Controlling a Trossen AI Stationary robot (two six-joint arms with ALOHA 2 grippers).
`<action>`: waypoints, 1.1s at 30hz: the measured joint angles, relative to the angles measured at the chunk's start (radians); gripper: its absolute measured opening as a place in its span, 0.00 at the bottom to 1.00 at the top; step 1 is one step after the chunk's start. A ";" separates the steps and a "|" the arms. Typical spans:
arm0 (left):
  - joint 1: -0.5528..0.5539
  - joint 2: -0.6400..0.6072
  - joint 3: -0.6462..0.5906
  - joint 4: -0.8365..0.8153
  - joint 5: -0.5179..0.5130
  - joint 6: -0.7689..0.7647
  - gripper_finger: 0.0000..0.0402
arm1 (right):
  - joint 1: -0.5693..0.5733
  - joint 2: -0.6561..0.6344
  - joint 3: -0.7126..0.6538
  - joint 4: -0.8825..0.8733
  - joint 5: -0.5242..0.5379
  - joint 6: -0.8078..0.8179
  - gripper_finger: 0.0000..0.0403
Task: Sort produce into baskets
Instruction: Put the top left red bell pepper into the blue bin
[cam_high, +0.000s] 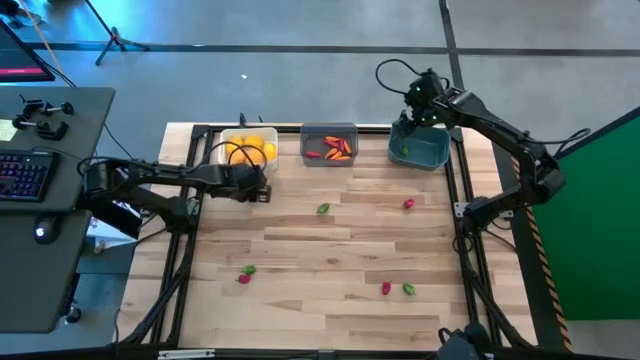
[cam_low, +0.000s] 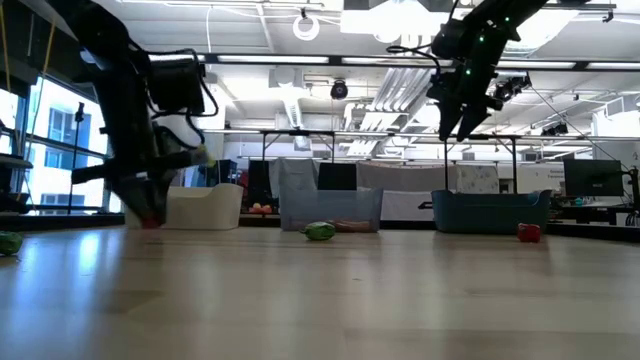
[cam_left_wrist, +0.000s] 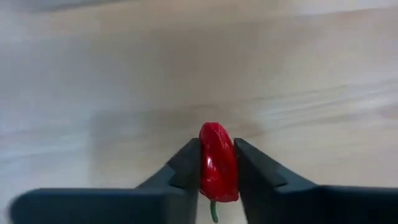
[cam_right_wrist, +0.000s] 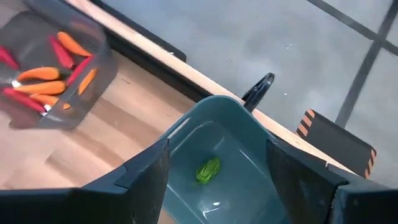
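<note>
Three bins (cam_high: 328, 143); about seven loose pieces on the table (cam_high: 330, 290). Left gripper (cam_left_wrist: 217, 168) clamps a red pepper (cam_left_wrist: 217, 160), seen clearly only by its wrist; right gripper (cam_right_wrist: 217, 168) gapes above the teal bin (cam_right_wrist: 214, 134).

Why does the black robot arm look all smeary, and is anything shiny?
In the low view, the dark arm on the picture's left is smeared by motion blur, and ceiling lamps glare white. In the left wrist view, the red pepper has shiny highlights. In the right wrist view, the grey bin looks blurred.
</note>
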 joint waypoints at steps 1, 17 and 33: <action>0.000 -0.009 0.000 0.028 0.008 0.022 0.14 | 0.000 -0.003 0.000 -0.002 -0.008 -0.009 0.63; 0.009 -0.062 0.002 1.170 0.313 0.352 0.04 | 0.320 -0.089 0.000 0.158 -0.738 -0.016 0.56; -0.031 -0.039 0.166 1.453 0.222 0.520 0.04 | 0.627 -0.063 0.000 0.858 -0.435 0.317 0.41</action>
